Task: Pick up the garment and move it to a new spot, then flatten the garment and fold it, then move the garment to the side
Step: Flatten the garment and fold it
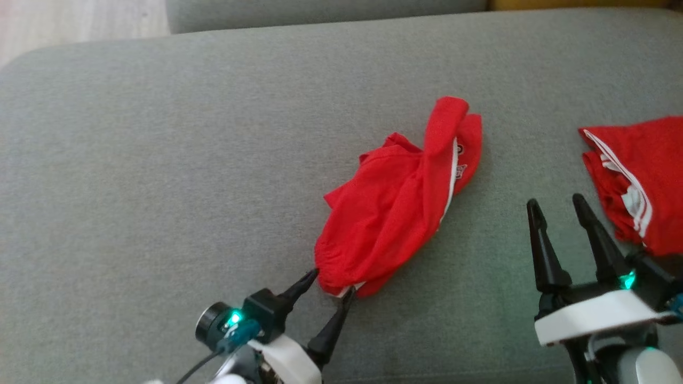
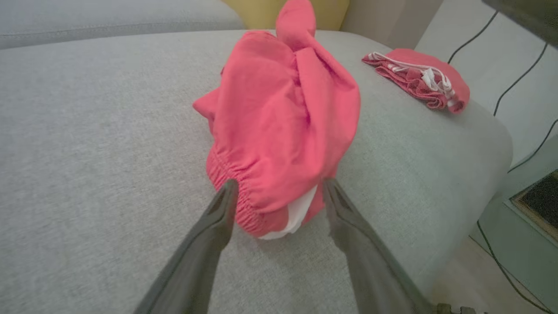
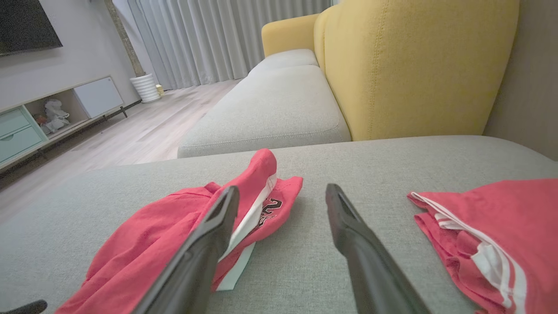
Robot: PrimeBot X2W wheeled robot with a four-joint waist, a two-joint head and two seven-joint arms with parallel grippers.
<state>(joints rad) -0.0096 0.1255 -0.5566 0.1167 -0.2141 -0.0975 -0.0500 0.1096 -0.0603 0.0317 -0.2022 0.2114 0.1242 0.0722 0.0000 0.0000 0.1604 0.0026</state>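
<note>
- Your left gripper (image 1: 332, 281) sits nearest, low over the cushion. Its jaws are spread wide, one on either side of the garment's near end, and nothing is held yet.
- Under everything lies the grey sofa cushion (image 1: 160, 160). It looks soft, so press down a little as you close, or the tips may skim over the cloth.
- Next in size, the red garment (image 1: 395, 202) lies crumpled in the middle of the cushion. It runs away from the left gripper, with one part twisted up at the far end.
- A second red garment (image 1: 640, 176), folded, lies at the cushion's right edge, well apart from the first. Leave it alone and pick a new spot away from it.
- Your right gripper (image 1: 555, 200) hovers wide open and empty between the two garments, touching neither. I judge you won't need it until the flattening.
- The gathered waistband (image 2: 244, 213) lies between the left gripper's jaws. Close on that thick edge rather than the thin cloth above, since it should slip less.
- Smallest, a white patch (image 2: 298, 213) peeks out beneath. Catching both layers looks wise, so the bundle lifts as one.
</note>
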